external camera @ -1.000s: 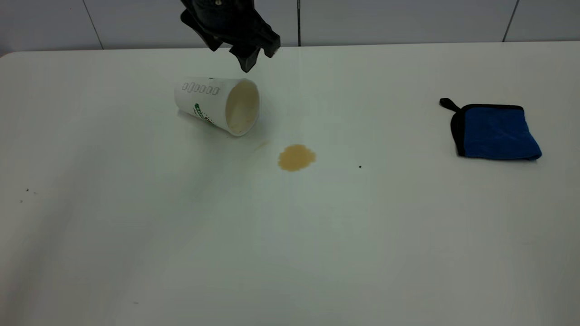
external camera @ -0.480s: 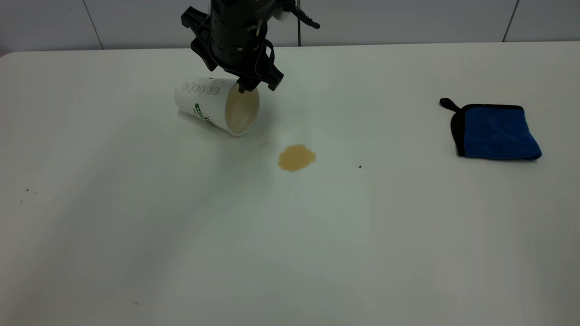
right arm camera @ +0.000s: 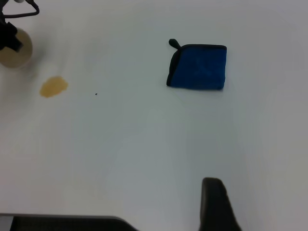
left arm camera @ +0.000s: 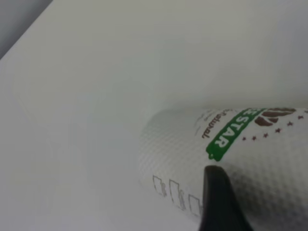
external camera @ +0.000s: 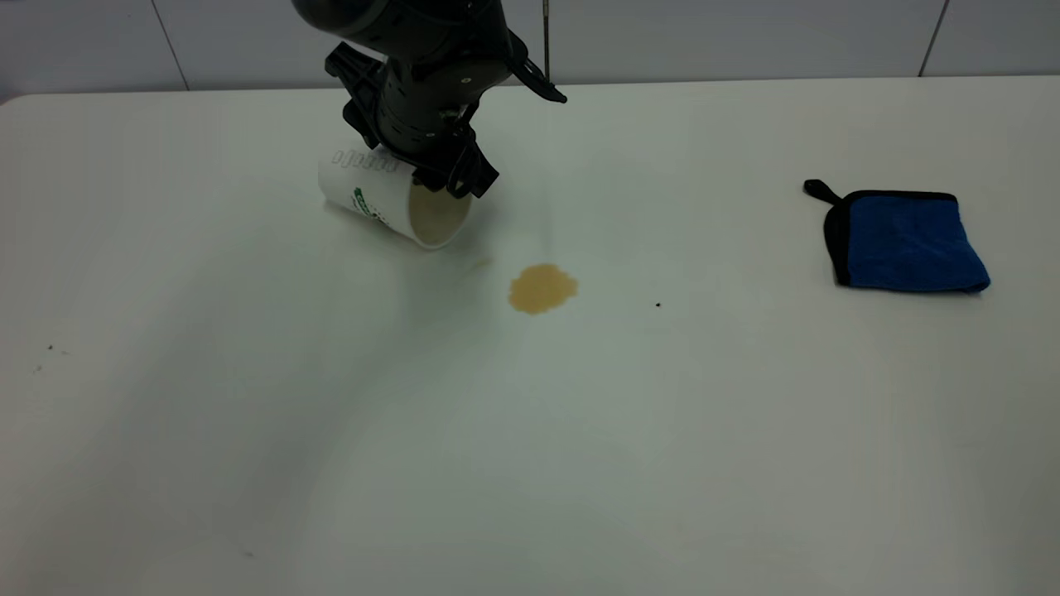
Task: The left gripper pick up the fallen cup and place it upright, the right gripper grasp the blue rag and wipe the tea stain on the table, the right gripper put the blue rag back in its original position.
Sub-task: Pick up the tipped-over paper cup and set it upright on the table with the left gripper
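The white paper cup (external camera: 373, 194) lies on its side on the table (external camera: 530, 463), with its mouth toward the tan tea stain (external camera: 542, 287). My left gripper (external camera: 451, 178) is open and down over the cup's rim end. One finger (left arm camera: 216, 202) lies against the cup's wall (left arm camera: 260, 154) by the green logo. The blue rag (external camera: 907, 242) lies folded at the right, away from both grippers. My right gripper is out of the exterior view. Its wrist view shows one black finger (right arm camera: 216, 204) high above the table, open and empty, with the rag (right arm camera: 199, 67) and stain (right arm camera: 53, 86) far off.
A tiny dark speck (external camera: 657, 305) sits right of the stain, and a faint smear (external camera: 479, 265) lies between the cup and the stain. The grey wall runs along the table's far edge (external camera: 745, 79).
My left gripper has come down from above the cup to the cup's rim end. The cup, stain and rag have not moved.
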You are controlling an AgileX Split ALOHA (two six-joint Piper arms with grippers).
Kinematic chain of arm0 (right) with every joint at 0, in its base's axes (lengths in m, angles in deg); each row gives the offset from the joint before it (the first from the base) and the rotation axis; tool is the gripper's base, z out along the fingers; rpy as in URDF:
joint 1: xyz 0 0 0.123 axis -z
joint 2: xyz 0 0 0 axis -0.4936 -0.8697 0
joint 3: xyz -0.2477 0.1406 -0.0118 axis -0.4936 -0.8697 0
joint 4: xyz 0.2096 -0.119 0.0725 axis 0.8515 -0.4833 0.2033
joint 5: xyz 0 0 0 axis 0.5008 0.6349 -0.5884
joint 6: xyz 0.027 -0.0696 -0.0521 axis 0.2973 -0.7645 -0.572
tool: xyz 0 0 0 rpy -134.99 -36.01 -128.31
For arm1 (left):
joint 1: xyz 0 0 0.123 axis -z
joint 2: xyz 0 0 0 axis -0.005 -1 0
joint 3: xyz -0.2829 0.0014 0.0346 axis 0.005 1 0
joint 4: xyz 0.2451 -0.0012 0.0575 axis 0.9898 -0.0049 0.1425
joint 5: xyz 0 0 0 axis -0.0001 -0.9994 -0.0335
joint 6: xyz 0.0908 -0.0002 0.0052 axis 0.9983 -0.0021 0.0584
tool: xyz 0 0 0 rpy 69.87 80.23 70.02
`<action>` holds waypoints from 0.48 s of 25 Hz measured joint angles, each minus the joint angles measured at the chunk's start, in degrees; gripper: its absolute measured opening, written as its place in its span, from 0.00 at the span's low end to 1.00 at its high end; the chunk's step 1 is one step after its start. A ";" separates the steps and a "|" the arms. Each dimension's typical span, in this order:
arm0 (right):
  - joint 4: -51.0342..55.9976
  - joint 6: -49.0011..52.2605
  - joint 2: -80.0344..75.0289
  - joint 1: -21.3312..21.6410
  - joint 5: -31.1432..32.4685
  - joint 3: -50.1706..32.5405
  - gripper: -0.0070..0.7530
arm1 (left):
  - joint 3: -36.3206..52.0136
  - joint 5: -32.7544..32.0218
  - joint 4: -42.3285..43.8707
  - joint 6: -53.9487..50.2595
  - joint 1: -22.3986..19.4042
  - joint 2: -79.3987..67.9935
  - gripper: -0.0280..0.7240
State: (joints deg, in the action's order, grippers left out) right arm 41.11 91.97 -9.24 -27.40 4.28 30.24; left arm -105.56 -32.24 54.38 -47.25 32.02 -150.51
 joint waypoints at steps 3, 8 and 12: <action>0.00 0.00 0.00 0.00 0.00 0.00 0.66 | 0.00 -2.24 1.90 -0.36 0.00 -0.06 0.39; 0.00 0.00 0.00 0.00 0.00 0.00 0.66 | -0.45 -7.03 1.67 2.05 -0.42 2.97 0.07; 0.00 0.00 0.00 0.00 0.00 0.00 0.66 | -0.45 -6.86 -5.51 7.31 -2.56 8.70 0.04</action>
State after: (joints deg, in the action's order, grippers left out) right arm 41.11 91.97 -9.24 -27.40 4.28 30.24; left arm -106.01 -39.09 48.87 -39.94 29.46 -141.81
